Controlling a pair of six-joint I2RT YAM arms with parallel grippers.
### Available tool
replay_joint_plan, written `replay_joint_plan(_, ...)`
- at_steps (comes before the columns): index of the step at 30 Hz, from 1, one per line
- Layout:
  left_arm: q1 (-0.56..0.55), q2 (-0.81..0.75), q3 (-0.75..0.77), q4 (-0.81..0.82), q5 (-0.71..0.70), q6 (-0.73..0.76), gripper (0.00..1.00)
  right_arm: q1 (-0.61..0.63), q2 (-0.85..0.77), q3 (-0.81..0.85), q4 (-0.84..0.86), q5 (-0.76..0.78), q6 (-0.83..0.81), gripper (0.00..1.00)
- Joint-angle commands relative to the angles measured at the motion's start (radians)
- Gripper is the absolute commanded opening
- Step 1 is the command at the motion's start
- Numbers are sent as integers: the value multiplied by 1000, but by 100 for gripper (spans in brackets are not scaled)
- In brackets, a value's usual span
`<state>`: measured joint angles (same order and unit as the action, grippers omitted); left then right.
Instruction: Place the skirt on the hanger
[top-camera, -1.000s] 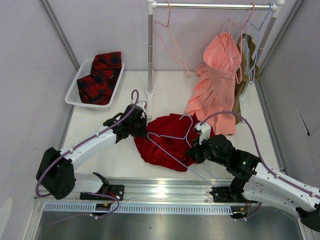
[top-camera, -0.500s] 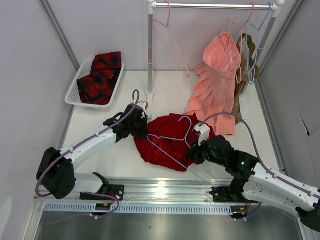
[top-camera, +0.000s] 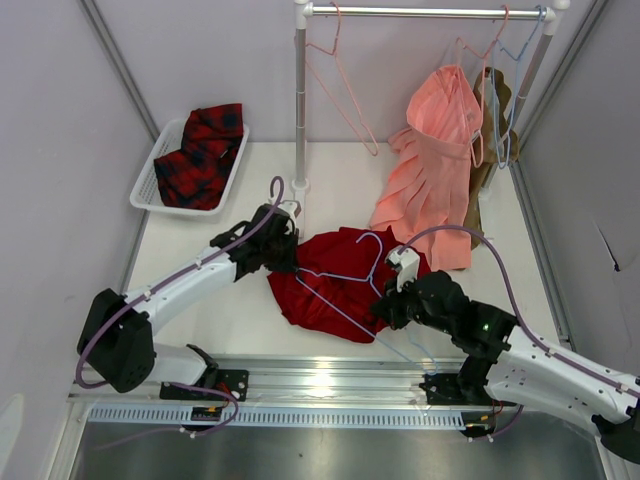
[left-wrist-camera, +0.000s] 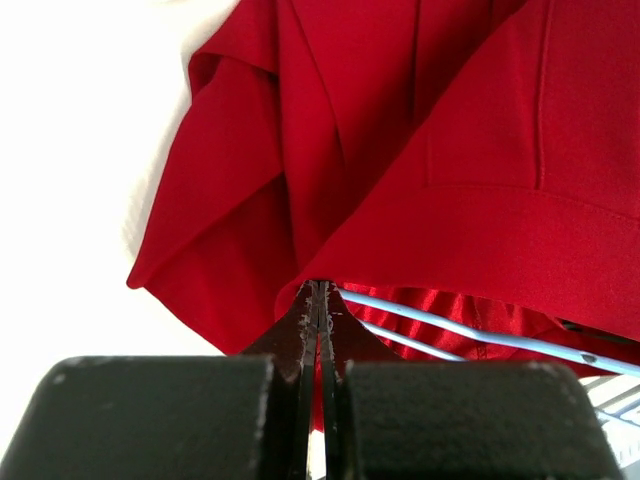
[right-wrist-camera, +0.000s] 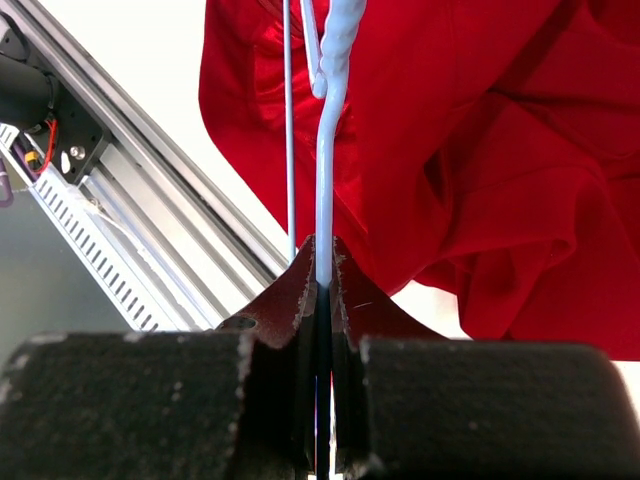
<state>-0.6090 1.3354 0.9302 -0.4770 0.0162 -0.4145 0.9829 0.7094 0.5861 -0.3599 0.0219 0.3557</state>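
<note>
Left gripper (left-wrist-camera: 318, 296) is pinching the skirt (top-camera: 335, 285): jaws are pressed together on a fold of the deep-red fabric at the garment's left edge, nothing else in the bite. Right gripper (right-wrist-camera: 322, 268) is clamping the light-blue hanger (top-camera: 347, 277). The jaws are squeezing one wire arm, which is running straight out from the tips toward the twisted neck.

The skirt is lying crumpled on the white table (top-camera: 230, 315), in the middle near the front edge, between the two arms. The hanger is held up over it by the right gripper, hook pointing toward the far side. In the left wrist view a run of blue wire is passing beneath the pinched top layer, with shiny red lining showing under it. How far the wire is reaching inside the garment, I cannot tell.

In the right wrist view an aluminium rail (right-wrist-camera: 140, 190) is running along the table's near edge, just beside the skirt's hem.

Background:
- A white basket (top-camera: 148, 182) is sitting at far left, holding a red-and-black plaid garment (top-camera: 200, 150).
- A rack bar (top-camera: 420, 12) is carrying a salmon-pink pleated skirt (top-camera: 435, 175) and a bare pink wire hanger (top-camera: 342, 95).
- All of this is sitting well apart from both grippers.
</note>
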Motion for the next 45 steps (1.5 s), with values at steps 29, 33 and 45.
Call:
replay_joint_plan(29,0,-39,42,20,45,36,0,7,13,-66,245,-69,-66,0)
replay_joint_plan(33,-5,-48,38,18,51,40,0,7,16,-75,291,-85,-70,0)
replay_joint_plan(45,-24,-102,13,29,33,10,0,-105,91,-127,508,-223,-43,0)
